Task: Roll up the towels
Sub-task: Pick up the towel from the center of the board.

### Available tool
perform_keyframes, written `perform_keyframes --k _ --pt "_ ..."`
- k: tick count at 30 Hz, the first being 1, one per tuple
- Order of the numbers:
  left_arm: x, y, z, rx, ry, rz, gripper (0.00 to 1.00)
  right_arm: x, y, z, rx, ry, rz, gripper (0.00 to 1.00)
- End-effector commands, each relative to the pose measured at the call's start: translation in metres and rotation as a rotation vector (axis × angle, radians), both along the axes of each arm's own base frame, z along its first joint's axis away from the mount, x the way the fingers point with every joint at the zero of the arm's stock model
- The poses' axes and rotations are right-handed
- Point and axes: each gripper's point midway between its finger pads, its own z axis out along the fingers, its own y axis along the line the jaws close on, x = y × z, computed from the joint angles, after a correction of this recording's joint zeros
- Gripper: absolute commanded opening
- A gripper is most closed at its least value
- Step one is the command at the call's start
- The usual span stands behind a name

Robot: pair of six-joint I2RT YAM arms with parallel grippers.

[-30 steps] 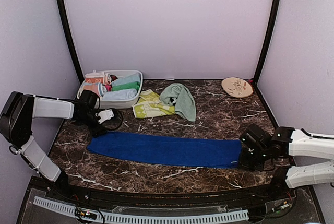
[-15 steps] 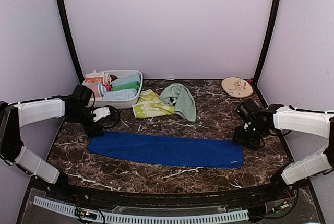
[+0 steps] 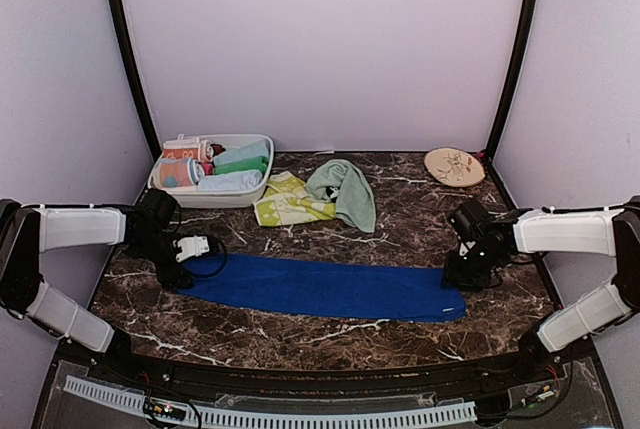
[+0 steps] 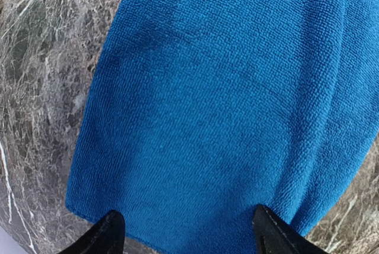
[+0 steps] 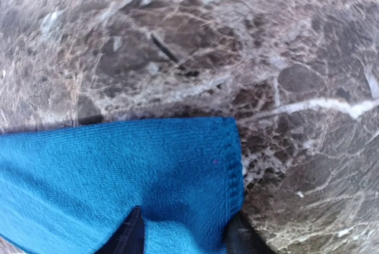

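Blue towel is lying inside a booth whose pale lavender walls and black corner posts are enclosing a dark brown, white-veined marble tabletop; it is stretching flat and long across the near part. Mint green towel is lying crumpled farther back, touching a yellow-green patterned towel. Left pincer is spreading wide over the blue towel's left end; right pincer is straddling its right corner, partly parted.

Right gripper has opened up and moved from the blue towel's near right corner to its far right corner, left gripper dropped onto its left end
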Motion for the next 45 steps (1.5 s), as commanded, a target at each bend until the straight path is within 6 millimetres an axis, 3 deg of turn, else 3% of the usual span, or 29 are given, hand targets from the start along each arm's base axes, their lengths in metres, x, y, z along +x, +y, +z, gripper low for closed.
perform_keyframes --k 1,4,5,14,21,29,31,33,35,40,45 --pt "0.017 0.003 -0.011 0.027 -0.088 0.019 0.76 -0.001 0.003 -0.012 0.011 0.029 0.003 0.32" --pt "0.014 0.004 -0.017 0.039 -0.059 0.029 0.76 0.003 0.001 -0.009 -0.004 0.017 -0.012 0.03" --pt "0.011 0.003 -0.015 0.035 -0.045 0.026 0.77 0.005 -0.001 -0.008 -0.016 0.013 -0.016 0.0" --pt "-0.016 -0.036 0.044 -0.203 0.113 0.003 0.89 0.018 -0.041 0.013 -0.132 0.01 -0.08 0.0" --pt "-0.017 -0.042 0.036 -0.213 0.108 -0.032 0.9 0.038 -0.076 0.05 -0.238 -0.024 -0.124 0.0" --pt "-0.024 -0.06 0.05 -0.313 0.149 -0.078 0.89 0.057 -0.135 0.115 -0.398 -0.098 -0.214 0.0" --pt "-0.025 -0.064 0.053 -0.339 0.154 -0.083 0.88 0.063 -0.136 0.124 -0.399 -0.12 -0.215 0.0" --pt "-0.024 -0.066 0.056 -0.35 0.158 -0.079 0.88 0.07 -0.122 0.129 -0.337 -0.128 -0.195 0.0" --pt "-0.023 -0.065 0.061 -0.357 0.155 -0.071 0.87 0.082 -0.094 0.139 -0.278 -0.165 -0.151 0.0" --pt "-0.017 -0.056 0.069 -0.38 0.125 -0.041 0.87 0.094 0.019 0.148 -0.114 -0.185 0.037 0.0" --pt "-0.01 -0.036 0.063 -0.357 0.116 0.02 0.87 0.092 0.123 0.139 -0.02 -0.161 0.21 0.0"
